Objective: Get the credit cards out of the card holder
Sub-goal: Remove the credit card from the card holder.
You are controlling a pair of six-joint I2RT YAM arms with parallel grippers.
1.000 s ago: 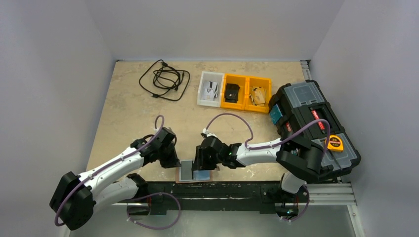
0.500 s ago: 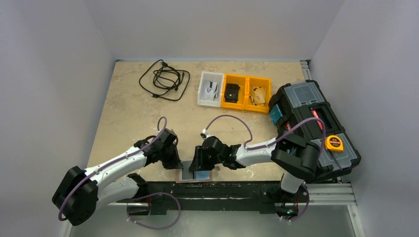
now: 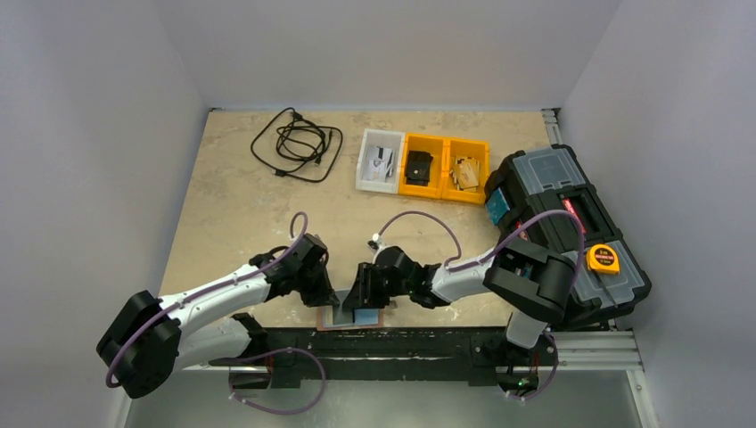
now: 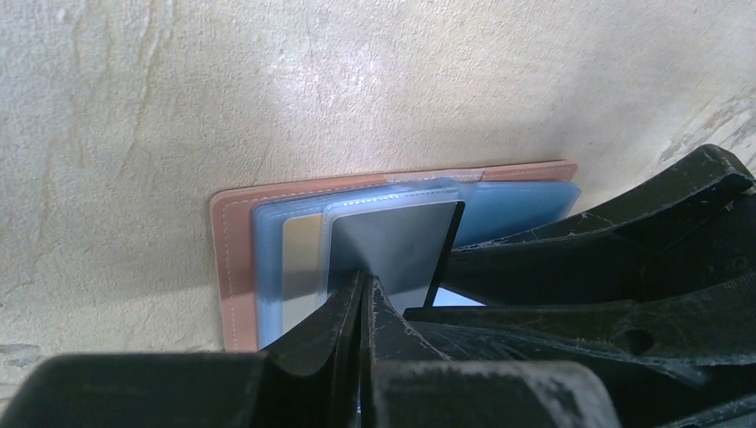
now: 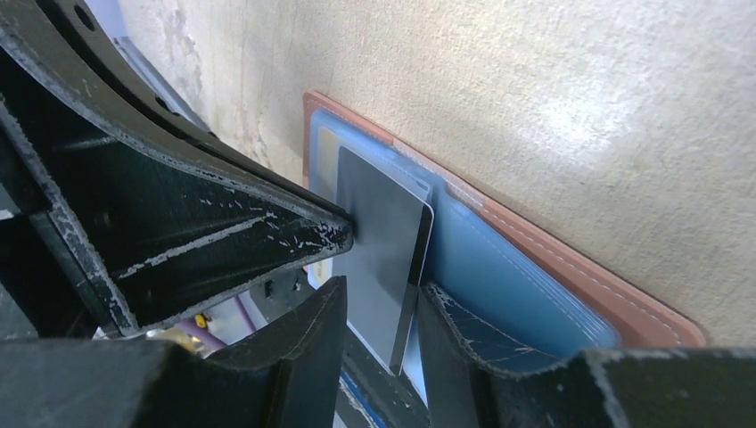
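The left gripper (image 4: 361, 283) presses on the grey card (image 4: 392, 236), partly out of the card holder (image 4: 232, 267) at the table's (image 4: 446, 80) near edge, with the right gripper (image 5: 382, 296) narrowly parted astride it; a skewed pull may drag the wallet off that edge.

Table (image 4: 267, 89) under me is beige, veined like pale marble. Holder (image 4: 234, 267) shows salmon-brown with a light stitched border, and blue see-through sleeves (image 4: 517, 209) inside. Grey card (image 4: 392, 245) up front, dark and glossy, black along its edge, with a tan card (image 4: 303, 259) beside it. My fingers (image 4: 312, 343) are black, scratched white. Up back there's a black cable (image 3: 297, 143), one white bin (image 3: 365, 174), two yellow bins (image 3: 443, 169), a black toolbox (image 3: 535, 209) with grey lids, and a yellow tape (image 3: 604, 259).
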